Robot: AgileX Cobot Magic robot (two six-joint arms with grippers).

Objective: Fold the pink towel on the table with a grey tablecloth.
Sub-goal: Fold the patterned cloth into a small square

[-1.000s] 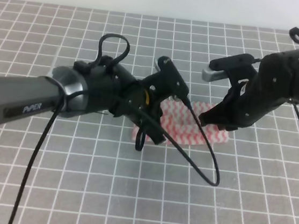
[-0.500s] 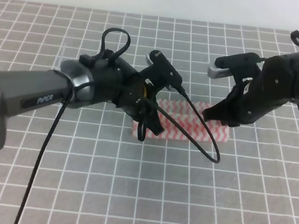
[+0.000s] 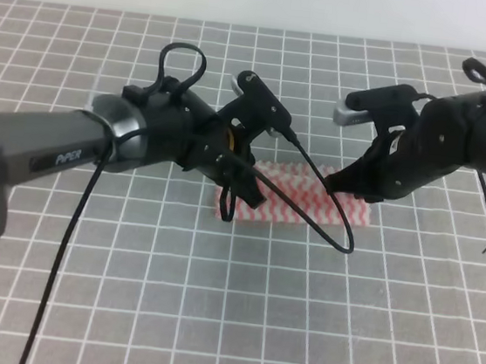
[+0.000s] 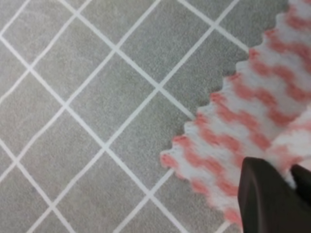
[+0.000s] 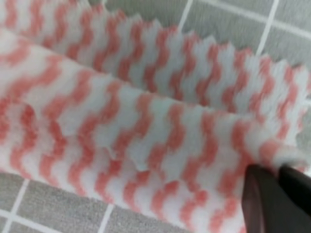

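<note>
Lying folded on grey gridded table (image 3: 123, 309), pink towel (image 3: 293, 207); both hands pinching it.

You are looking at soft cloth almost everywhere. The pink towel (image 5: 146, 121) is a thin, fuzzy fabric with a napped, matt face; its pink and white waves look slightly blurred by the pile, and its edge just beside the left pincer (image 4: 277, 194) is cut in small zigzag teeth (image 4: 194, 131). Under it the worktop (image 4: 87, 97) wears a grey felt-like covering, matt and finely grained, with thin white printed lines. The fingertips (image 5: 265, 199) of the right pincer (image 5: 279, 194) look like dark smooth plastic with a faint sheen. From the high view, the left arm shell (image 3: 44, 155) is satin grey, and its cable (image 3: 326, 222) glossy black.
</note>
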